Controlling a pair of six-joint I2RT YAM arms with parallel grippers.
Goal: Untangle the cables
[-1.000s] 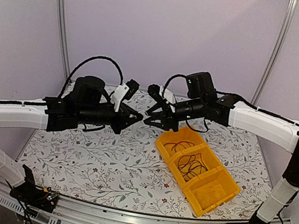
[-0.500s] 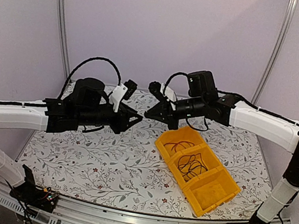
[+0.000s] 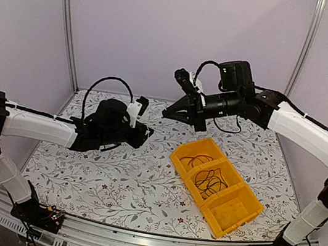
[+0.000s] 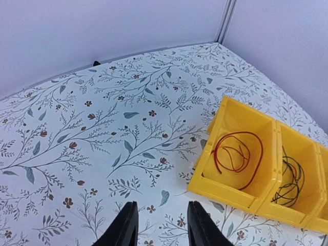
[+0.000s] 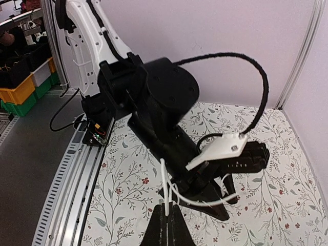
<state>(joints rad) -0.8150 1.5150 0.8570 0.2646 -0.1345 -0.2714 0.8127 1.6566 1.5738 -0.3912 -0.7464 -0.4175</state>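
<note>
In the right wrist view a thin white cable [image 5: 163, 182] is pinched between the tips of my right gripper [image 5: 167, 206], which is shut on it; its loops hang in front of the left arm [image 5: 164, 97]. From above, the right gripper [image 3: 167, 113] is raised over the back of the table. My left gripper [image 3: 147, 133] sits lower and to the left, open [image 4: 161, 230] with nothing between its fingers. A red cable [image 4: 238, 154] lies coiled in the end compartment of the yellow bin [image 3: 178, 160], and a black cable [image 4: 290, 182] in the middle one.
The bin's third compartment [image 3: 237, 211] is at its near right end. The floral tablecloth [image 3: 111, 180] covers the table. Metal posts [image 3: 67, 26] and purple walls close in the back.
The left gripper has opened, let go of the white cable and dropped back to the left. The right gripper has shut on that cable and lifted it up.
</note>
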